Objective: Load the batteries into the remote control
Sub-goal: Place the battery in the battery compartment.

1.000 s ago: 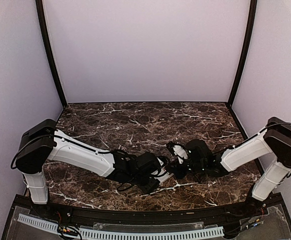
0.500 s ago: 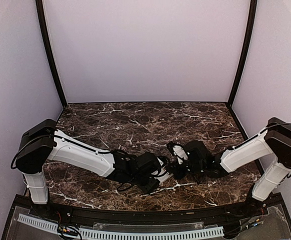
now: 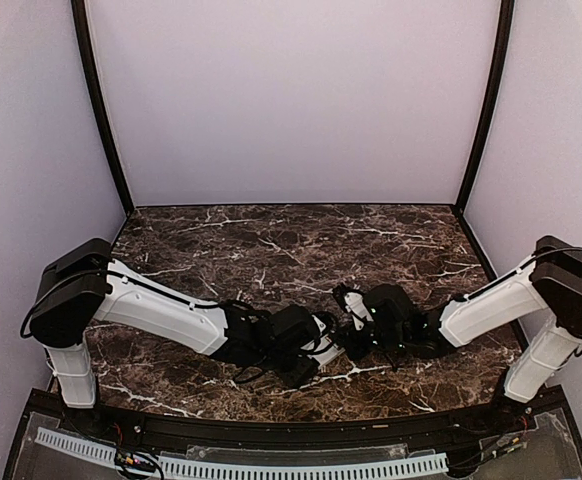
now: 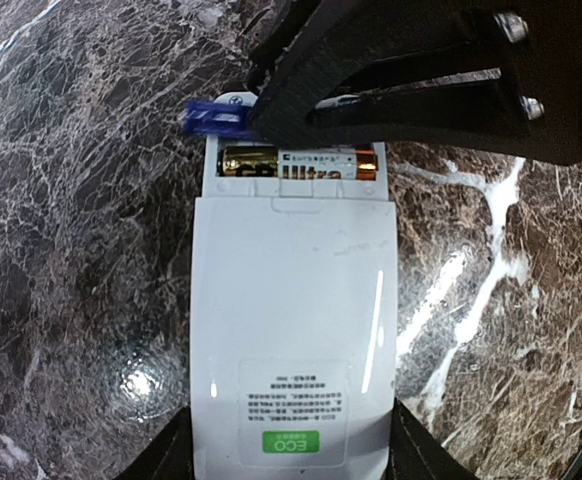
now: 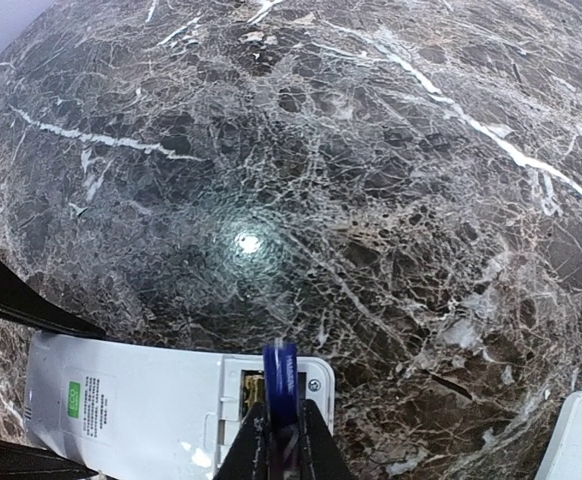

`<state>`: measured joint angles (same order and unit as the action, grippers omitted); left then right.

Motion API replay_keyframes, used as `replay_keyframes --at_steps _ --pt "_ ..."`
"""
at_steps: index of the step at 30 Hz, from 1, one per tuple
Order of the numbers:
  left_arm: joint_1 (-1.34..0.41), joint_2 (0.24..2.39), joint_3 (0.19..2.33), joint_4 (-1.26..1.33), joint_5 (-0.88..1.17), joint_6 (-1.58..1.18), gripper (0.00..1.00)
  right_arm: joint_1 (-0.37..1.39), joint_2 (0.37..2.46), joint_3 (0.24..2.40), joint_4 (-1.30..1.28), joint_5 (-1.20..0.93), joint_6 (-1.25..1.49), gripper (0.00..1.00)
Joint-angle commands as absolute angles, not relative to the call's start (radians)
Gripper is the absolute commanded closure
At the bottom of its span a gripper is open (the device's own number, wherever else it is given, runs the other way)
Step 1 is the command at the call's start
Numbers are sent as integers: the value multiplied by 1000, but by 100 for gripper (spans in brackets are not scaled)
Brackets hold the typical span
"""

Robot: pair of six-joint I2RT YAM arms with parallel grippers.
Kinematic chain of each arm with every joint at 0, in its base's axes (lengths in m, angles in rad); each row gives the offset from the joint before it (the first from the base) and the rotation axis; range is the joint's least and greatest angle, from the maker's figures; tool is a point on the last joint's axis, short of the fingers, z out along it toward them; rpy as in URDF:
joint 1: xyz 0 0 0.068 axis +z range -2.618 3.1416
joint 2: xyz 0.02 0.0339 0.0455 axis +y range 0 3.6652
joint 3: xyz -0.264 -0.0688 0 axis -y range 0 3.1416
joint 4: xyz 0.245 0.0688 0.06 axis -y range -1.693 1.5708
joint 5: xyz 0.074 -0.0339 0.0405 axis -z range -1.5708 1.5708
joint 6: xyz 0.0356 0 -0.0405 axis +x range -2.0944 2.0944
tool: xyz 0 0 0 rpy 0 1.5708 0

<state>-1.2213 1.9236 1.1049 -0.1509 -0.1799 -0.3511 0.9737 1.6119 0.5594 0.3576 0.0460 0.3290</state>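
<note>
While the left gripper (image 4: pixel 291 462) squeezes the remote's (image 4: pixel 291 320) near end, the blue battery (image 5: pixel 281 372) meets its open far end.
Remote back-up, low at the table's (image 5: pixel 271 150) front middle, gold battery (image 4: pixel 296 162) seated. Right gripper (image 5: pixel 281 440), arm stretched low, pinches the blue battery just beyond it: probably light, stiff, slippery, best held mid-length.

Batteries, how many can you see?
2. A gold battery lies in the open compartment of the remote control. A blue battery is pinched in the right gripper, at that compartment's edge. More may be hidden.
</note>
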Motion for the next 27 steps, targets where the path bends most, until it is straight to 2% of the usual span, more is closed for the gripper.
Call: replay_keyframes --at_steps 1,13,20,27 --pt "-1183 2016 998 -452 -226 -395 58 990 1632 523 175 22 343 88" --pt "-1183 2016 994 -442 -222 -390 58 976 1573 544 133 5 322 80" --pt "-1183 2016 991 -439 -224 -390 57 885 1457 637 39 -165 299 74" --pt "-1183 2013 986 -432 -222 -390 55 730 1525 800 -85 -336 315 77"
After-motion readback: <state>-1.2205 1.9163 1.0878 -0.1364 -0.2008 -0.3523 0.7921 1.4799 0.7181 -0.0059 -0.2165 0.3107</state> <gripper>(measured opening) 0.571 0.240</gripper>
